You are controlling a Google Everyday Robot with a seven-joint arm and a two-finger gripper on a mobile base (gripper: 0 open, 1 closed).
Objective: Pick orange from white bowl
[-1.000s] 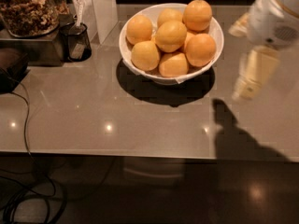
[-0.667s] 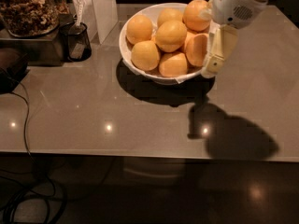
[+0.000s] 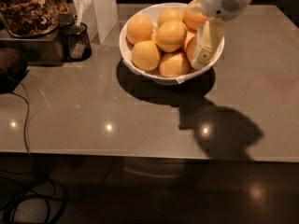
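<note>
The white bowl (image 3: 140, 72) stands at the back middle of the grey table and holds several yellow-orange oranges, one on top in the middle (image 3: 170, 35) and one at the front (image 3: 174, 64). A deeper-orange fruit (image 3: 192, 17) lies at the bowl's back right, partly hidden by the arm. My gripper (image 3: 202, 59) comes down from the upper right and hangs over the bowl's right side, its tip at the rim beside the right-hand oranges. It hides the fruit behind it.
A small dark mesh cup (image 3: 77, 42) stands left of the bowl. A glass jar of nuts (image 3: 27, 8) sits on a dark box at the far left, with a white carton (image 3: 103, 7) behind. Cables (image 3: 21, 111) run off the left edge. The table's front edge (image 3: 149, 154) is near.
My gripper has swung left from beside the bowl, over the table, to over the bowl's right side. Its shadow has followed. The fruits have not moved.
</note>
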